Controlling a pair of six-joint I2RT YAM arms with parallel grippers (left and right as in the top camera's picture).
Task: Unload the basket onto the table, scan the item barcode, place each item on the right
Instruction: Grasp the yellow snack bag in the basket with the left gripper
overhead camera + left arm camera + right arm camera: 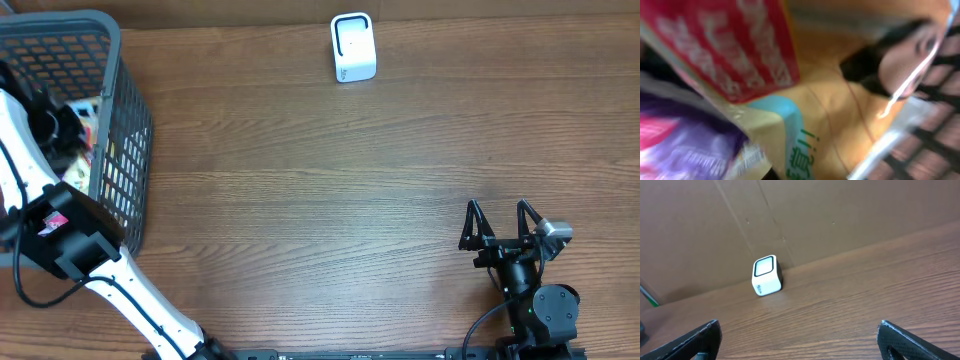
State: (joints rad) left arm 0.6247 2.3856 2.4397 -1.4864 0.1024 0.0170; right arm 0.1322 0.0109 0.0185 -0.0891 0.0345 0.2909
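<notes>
Down inside the basket [128,140] at far left, your left hand [52,128] is closed tight among the packets [735,50], red, purple and orange, though blur hides whether it has one. Expect them light, crinkly and slippery, so pinch a flat sealed edge. Rightward, the white scanner [353,47] stands on the tabletop [300,200] and your right hand [497,218] hangs wide open, empty.

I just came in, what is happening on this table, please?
The left arm reaches into the grey mesh basket, among colourful packets. The left pincer is shut, but the blurred close view does not show whether a packet is gripped. The right pincer rests open near the table front. The white scanner stands at the far edge, nothing before it.
</notes>
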